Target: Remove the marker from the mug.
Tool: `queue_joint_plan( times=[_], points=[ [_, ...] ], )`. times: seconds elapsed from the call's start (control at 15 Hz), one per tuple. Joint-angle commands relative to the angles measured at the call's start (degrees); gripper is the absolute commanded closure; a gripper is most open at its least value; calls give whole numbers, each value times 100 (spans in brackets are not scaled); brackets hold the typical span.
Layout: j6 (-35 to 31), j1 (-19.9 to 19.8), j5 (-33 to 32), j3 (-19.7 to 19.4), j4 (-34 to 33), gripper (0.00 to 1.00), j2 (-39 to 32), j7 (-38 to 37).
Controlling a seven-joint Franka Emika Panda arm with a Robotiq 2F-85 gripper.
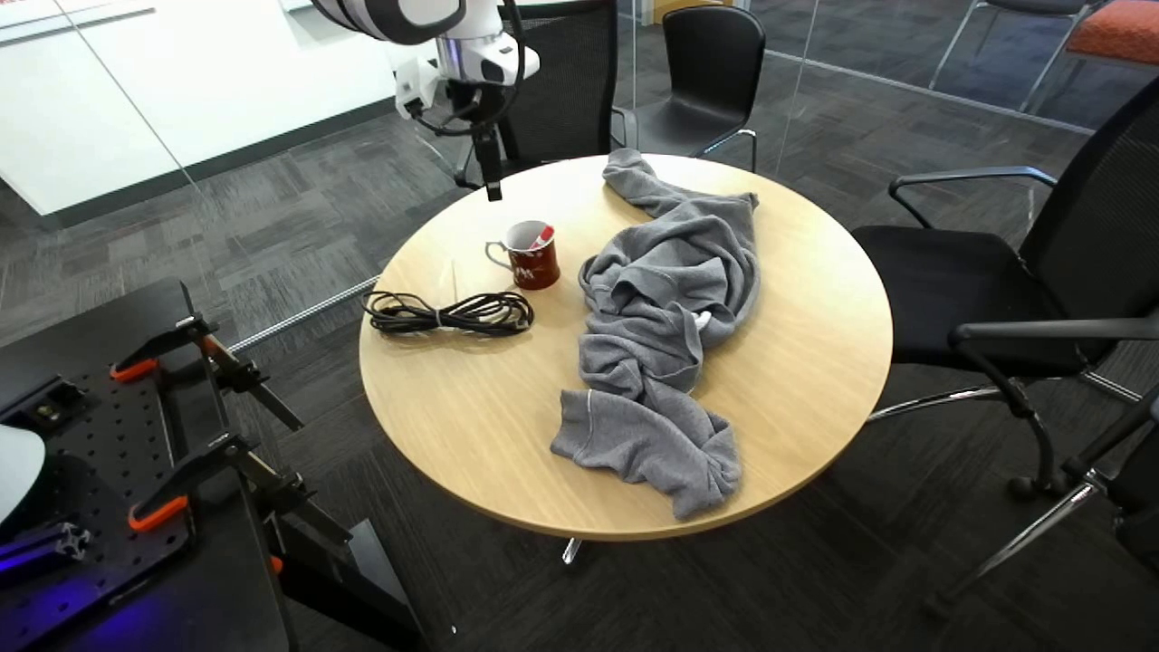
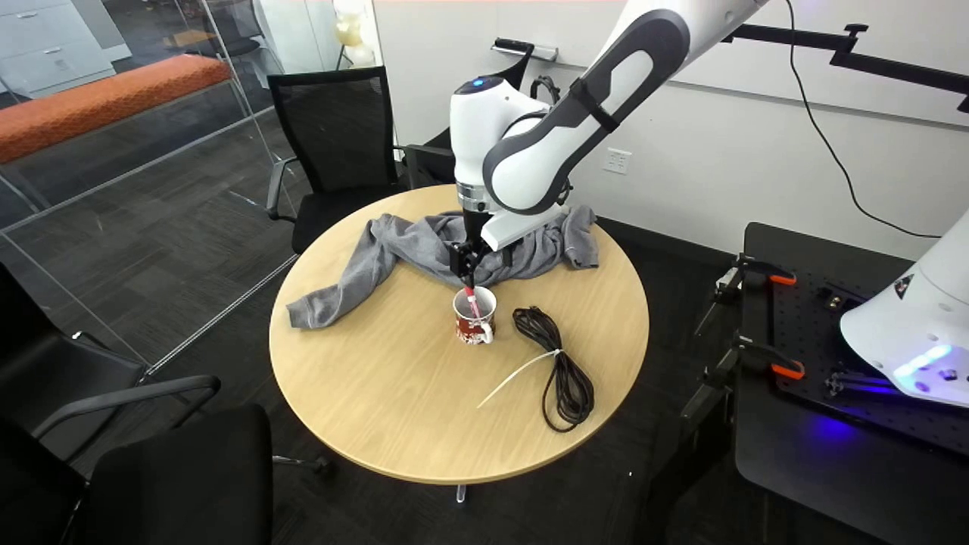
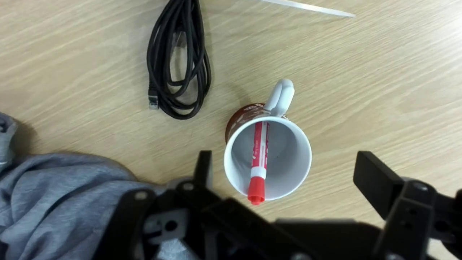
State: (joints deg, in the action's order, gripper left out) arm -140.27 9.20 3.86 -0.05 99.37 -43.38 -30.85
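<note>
The dark red mug with a pale handle stands upright on the round table, in both exterior views (image 1: 536, 269) (image 2: 473, 331) and the wrist view (image 3: 288, 155). The red marker leans inside it, its red cap sticking out over the rim, in both exterior views (image 1: 542, 237) (image 2: 473, 303) and the wrist view (image 3: 260, 155). My gripper (image 3: 284, 160) is open and empty, its fingers wide apart on either side of the mug in the wrist view. In an exterior view the gripper (image 1: 493, 193) hangs above and behind the mug, apart from it.
A coiled black cable (image 1: 453, 315) with a white tie (image 2: 518, 375) lies near the mug. A crumpled grey cloth (image 1: 675, 263) covers much of the table's other side. Black chairs (image 1: 715, 81) stand around the table (image 1: 471, 407). Bare wood surrounds the mug.
</note>
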Motion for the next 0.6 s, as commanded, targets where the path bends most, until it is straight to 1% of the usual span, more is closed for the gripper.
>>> queue_joint_plan(
  times=[0.0, 0.2, 0.53],
  points=[
    [-132, 67, 112, -97, -369, 0, -407, 101],
    [-460, 123, 116, -135, -421, 0, -625, 46],
    [-1419, 310, 111, -334, -285, 0, -844, -81]
  ],
)
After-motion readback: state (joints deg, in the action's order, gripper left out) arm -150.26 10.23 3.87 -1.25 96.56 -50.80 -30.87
